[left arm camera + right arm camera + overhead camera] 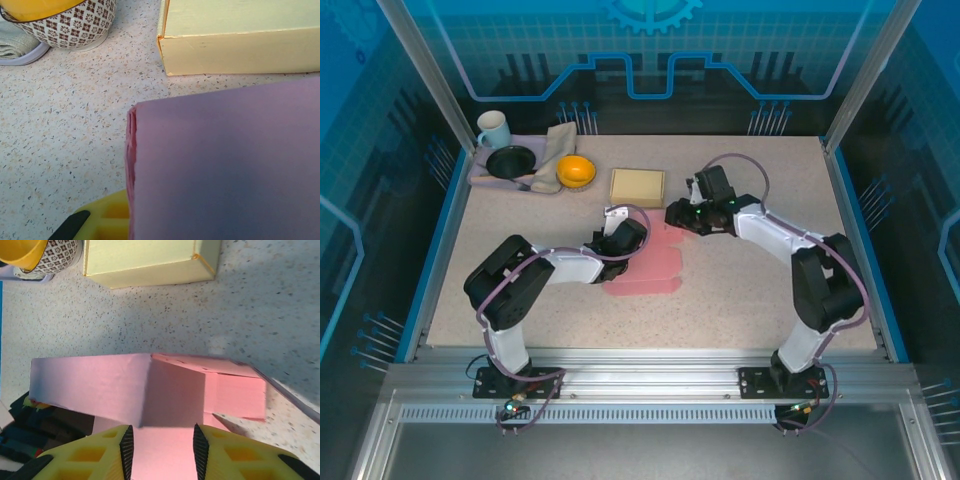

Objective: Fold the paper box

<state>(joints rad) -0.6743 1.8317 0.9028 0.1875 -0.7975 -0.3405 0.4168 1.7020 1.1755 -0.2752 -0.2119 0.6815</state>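
Observation:
The pink paper box (pixel 650 268) lies partly folded at the table's middle, one wall raised. My left gripper (pixel 625 238) is at its left far corner, shut on the raised pink wall (pixel 225 160). That wall covers most of the left wrist view, with one yellow finger (pixel 100 222) showing beside its edge. My right gripper (pixel 672 215) reaches in from the right at the box's far side. In the right wrist view its fingers stand apart, open (pixel 162 447), over a flat pink panel, with the upright wall and a folded corner (pixel 150 385) just ahead.
A cream closed box (pixel 637 187) sits just behind the pink one. An orange patterned bowl (pixel 576 171) is to its left. A tray (pixel 480 178) at the back left holds a mug (pixel 493 129), a black bowl (pixel 510 161) and a cloth (pixel 558 150).

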